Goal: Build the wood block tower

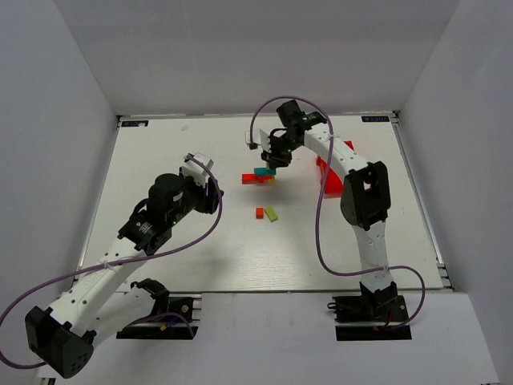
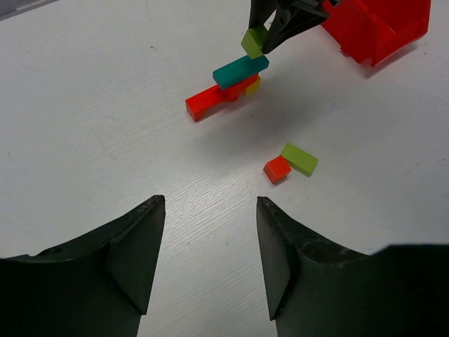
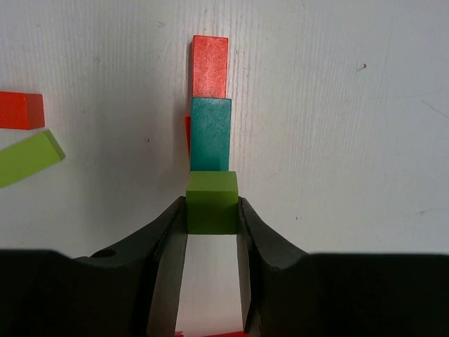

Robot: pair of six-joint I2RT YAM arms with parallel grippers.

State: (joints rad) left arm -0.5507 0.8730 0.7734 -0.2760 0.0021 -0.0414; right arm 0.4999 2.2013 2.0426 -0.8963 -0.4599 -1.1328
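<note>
The right gripper point(image 3: 212, 210) is pinching a lime green block point(image 3: 212, 200) above the teal bar point(image 3: 210, 133). Releasing it off-centre risks tipping that bar. The left gripper point(image 2: 210, 203) is hanging spread.

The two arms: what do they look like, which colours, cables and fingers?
The left arm and right arm have white links with black joints and black bases. A purple cable loops along each. The left gripper and right gripper have black, tapered fingers.

Matt painted wood block tower point(image 2: 240, 69), glossy red plastic bin point(image 2: 379, 28), white table point(image 2: 91, 119) with faint grain, matt black jaws
</note>
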